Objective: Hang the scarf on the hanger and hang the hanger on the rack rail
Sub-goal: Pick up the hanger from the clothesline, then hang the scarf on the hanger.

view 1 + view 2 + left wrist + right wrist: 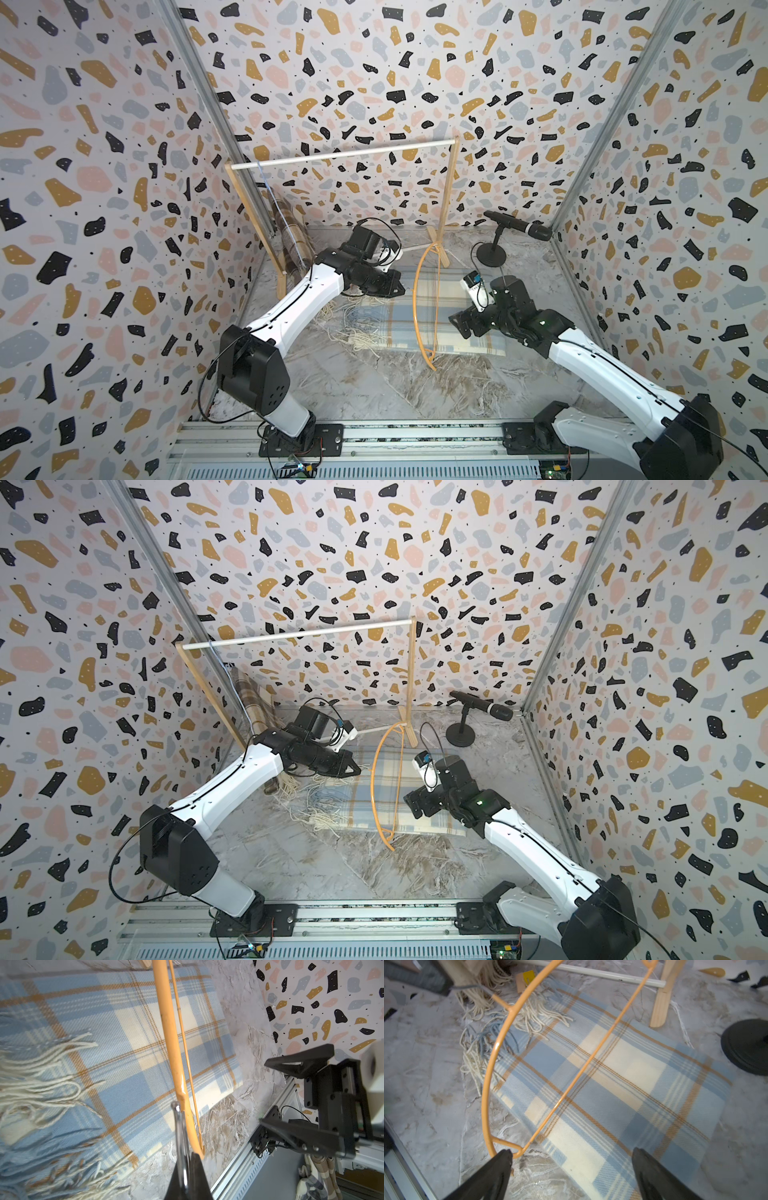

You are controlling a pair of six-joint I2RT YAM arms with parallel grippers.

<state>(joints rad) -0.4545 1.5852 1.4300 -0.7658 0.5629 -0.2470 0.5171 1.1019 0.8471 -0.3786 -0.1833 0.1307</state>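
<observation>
The blue plaid scarf [449, 320] is laid flat at the middle of the worktop [374, 395], with its fringe [361, 332] turned toward 9 o'clock. The orange hanger [414, 299] is held over it. Its hook [179, 1126] is pinched between the left fingers [197, 1176] at 9 o'clock, while the right fingers [650, 1169] are spread wide at 3 o'clock.

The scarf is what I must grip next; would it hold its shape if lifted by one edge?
Probably not: the scarf is soft woven cloth lying folded flat, so it would likely droop. Its loose fringe may trail and tangle. It could also catch the hanger crossing over it.
</observation>
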